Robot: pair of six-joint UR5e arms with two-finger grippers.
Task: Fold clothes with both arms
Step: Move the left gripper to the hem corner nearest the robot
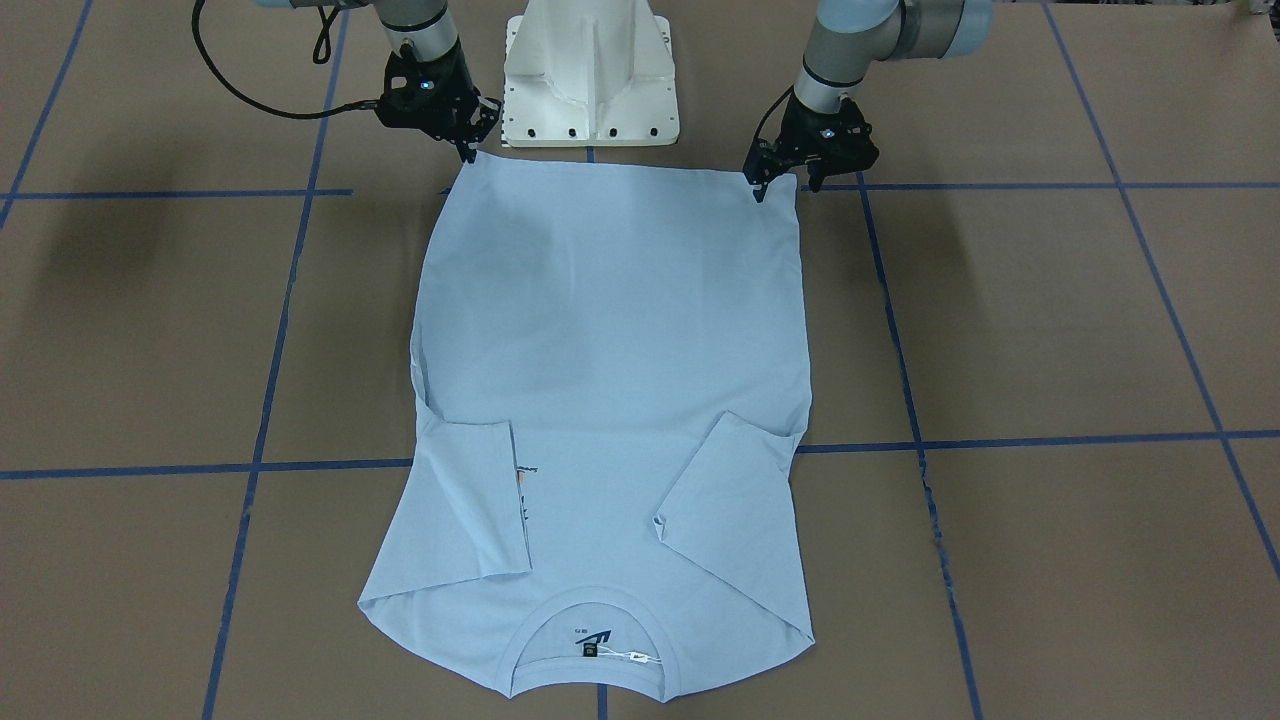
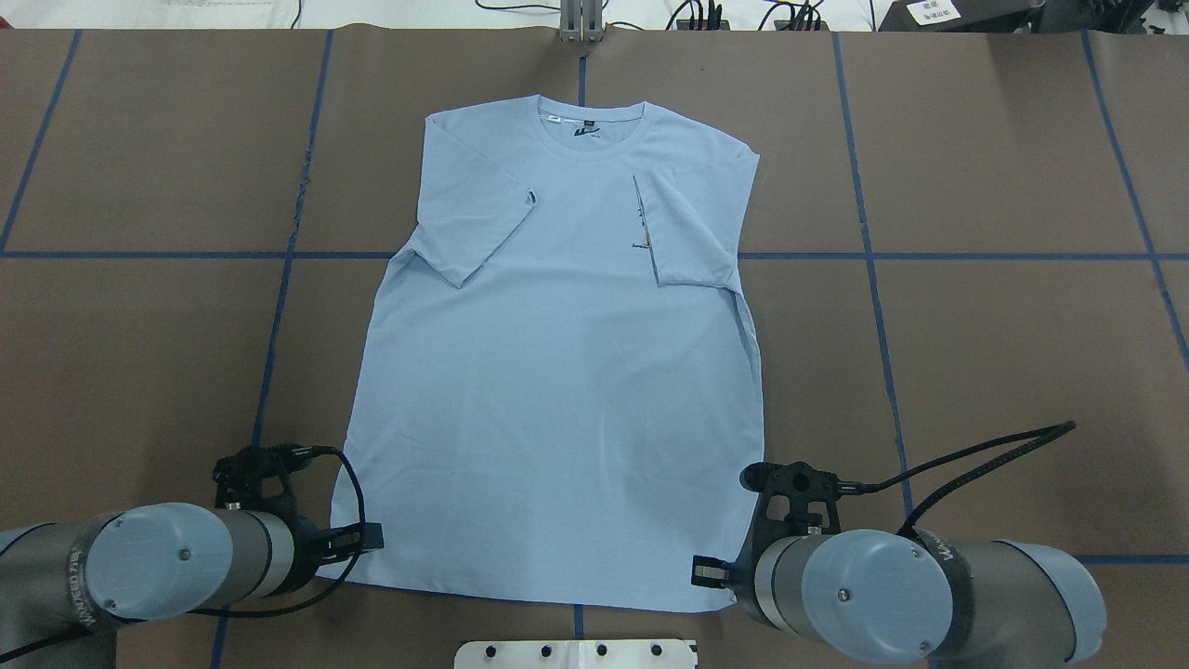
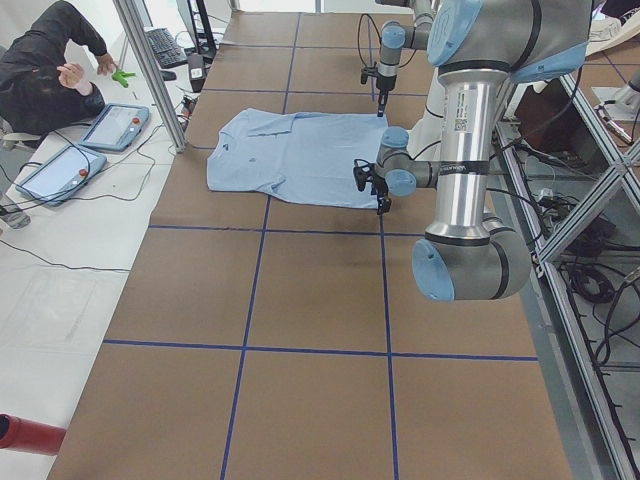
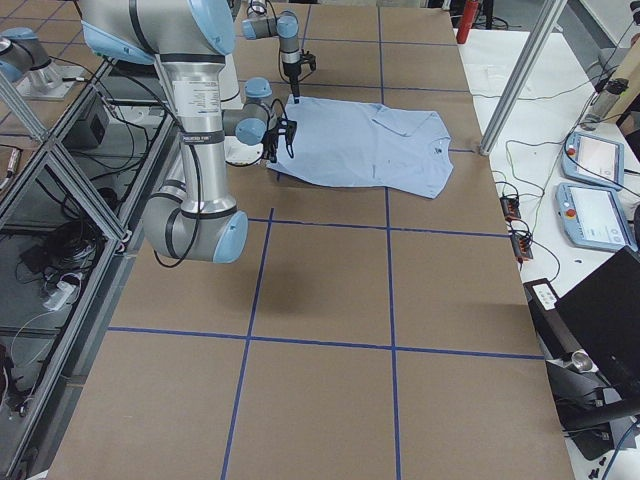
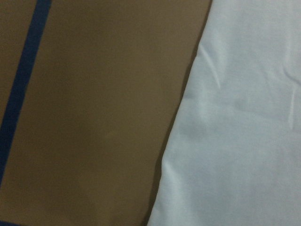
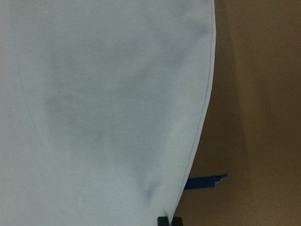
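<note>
The light blue T-shirt (image 1: pixel 610 380) lies flat on the brown table, with both sleeves folded inward and the collar (image 2: pixel 590 130) on the side away from the robot. Its hem runs just in front of the base. My left gripper (image 1: pixel 788 186) stands at one hem corner, its fingers apart on either side of the cloth edge. My right gripper (image 1: pixel 470 150) is at the other hem corner. In the right wrist view its dark fingertips (image 6: pixel 168 221) meet on the shirt's edge. The left wrist view shows only cloth (image 5: pixel 244 132) and table, no fingers.
The white pedestal base (image 1: pixel 590 80) stands just behind the hem. Blue tape lines (image 2: pixel 288 251) cross the brown table. Off the far end a person (image 3: pixel 50 70) sits by teach pendants (image 3: pixel 115 125), with a metal post (image 3: pixel 150 70) nearby.
</note>
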